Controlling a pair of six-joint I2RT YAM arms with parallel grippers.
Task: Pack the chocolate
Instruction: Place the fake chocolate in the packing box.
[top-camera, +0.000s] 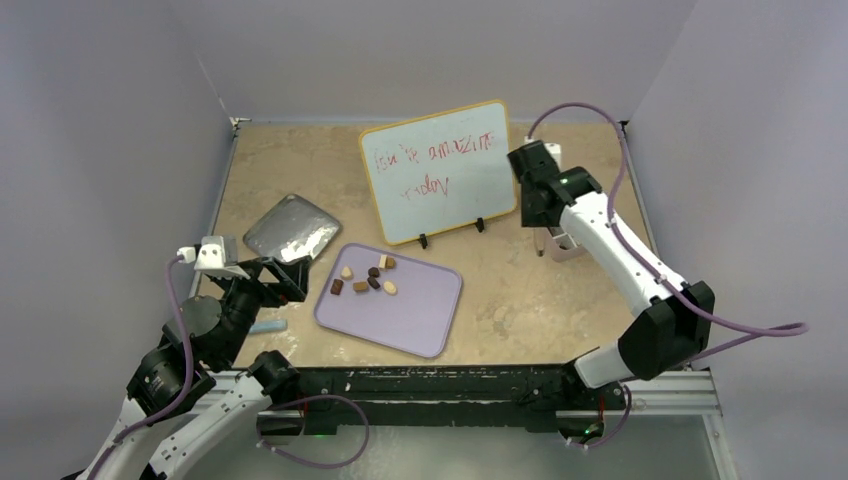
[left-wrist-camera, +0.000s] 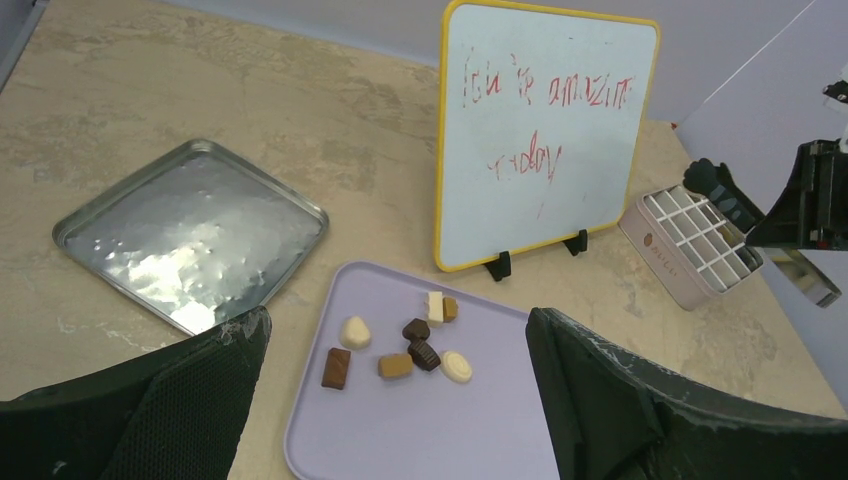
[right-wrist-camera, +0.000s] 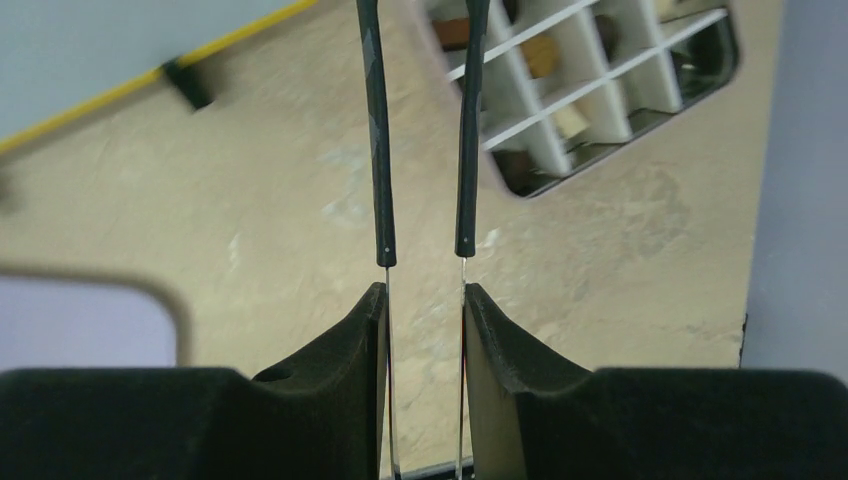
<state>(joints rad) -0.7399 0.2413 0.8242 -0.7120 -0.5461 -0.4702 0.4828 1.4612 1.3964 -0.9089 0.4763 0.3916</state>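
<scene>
- Tray (left-wrist-camera: 480, 440): a handful of loose chocolate (left-wrist-camera: 400, 345) lies on its far part, well apart from the right gripper (right-wrist-camera: 423, 295).
- Box (left-wrist-camera: 655, 262): some cells are filled, so packing looks partway done; the next move is probably fetching another piece.
- Left gripper (left-wrist-camera: 395, 318): jaws wide, empty, well short of the chocolate.
- Right gripper: clamped on tweezers (right-wrist-camera: 378, 150) beside the box; their tips show above the box, but any load is unknown.
</scene>
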